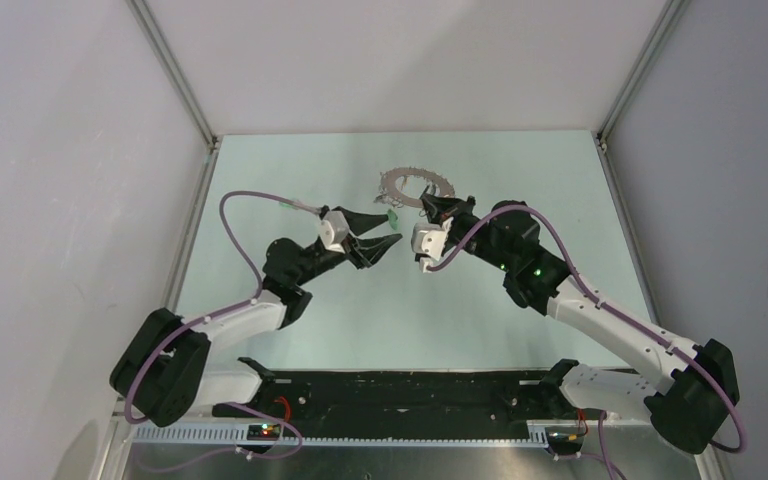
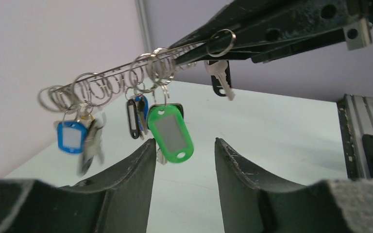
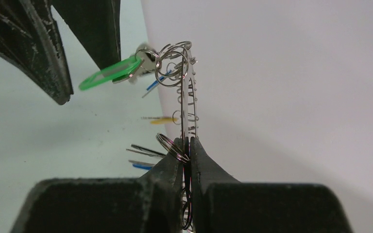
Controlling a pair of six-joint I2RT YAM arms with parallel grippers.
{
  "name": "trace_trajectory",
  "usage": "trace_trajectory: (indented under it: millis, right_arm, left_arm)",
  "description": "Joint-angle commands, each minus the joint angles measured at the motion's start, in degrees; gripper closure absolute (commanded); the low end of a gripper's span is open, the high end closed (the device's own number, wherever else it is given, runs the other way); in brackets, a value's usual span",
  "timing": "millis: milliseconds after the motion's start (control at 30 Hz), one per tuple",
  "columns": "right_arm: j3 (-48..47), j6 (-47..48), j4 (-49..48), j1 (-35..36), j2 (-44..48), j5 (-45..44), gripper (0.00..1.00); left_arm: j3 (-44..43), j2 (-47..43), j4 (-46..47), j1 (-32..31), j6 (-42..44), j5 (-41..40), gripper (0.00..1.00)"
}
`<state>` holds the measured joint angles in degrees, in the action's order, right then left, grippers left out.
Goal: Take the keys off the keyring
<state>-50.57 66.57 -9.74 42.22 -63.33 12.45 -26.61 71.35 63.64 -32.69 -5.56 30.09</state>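
Note:
My right gripper (image 1: 438,213) is shut on the keyring (image 1: 418,186), a flat silvery ring held above the table; it shows edge-on between the jaws in the right wrist view (image 3: 188,111). Small split rings and keys hang from it. A key with a green tag (image 2: 170,134) hangs just above and between my left gripper's fingers (image 2: 184,145), which stand open. The green tag also shows in the top view (image 1: 393,215) and the right wrist view (image 3: 109,74). Blue (image 2: 70,137) and black (image 2: 133,119) tagged keys hang further left. My left gripper (image 1: 392,230) sits just left of the ring.
The pale green table (image 1: 360,310) is walled by white panels with metal frame posts (image 1: 175,75). A black rail (image 1: 400,390) runs along the near edge between the arm bases.

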Motion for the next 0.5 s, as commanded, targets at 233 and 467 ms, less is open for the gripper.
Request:
trace_trajectory:
  millis: [233,467]
  right_arm:
    - [-3.7,2.32,-3.06,0.75,1.11,1.59,1.0]
    - [-3.7,2.65,-2.42,0.85,1.0,1.54,1.0]
  left_arm:
    - [-4.77,1.82,0.36,-0.69,3.64,3.04,0.47]
    - [-5.9,1.97,-2.54,-0.58,3.22,2.09,0.47]
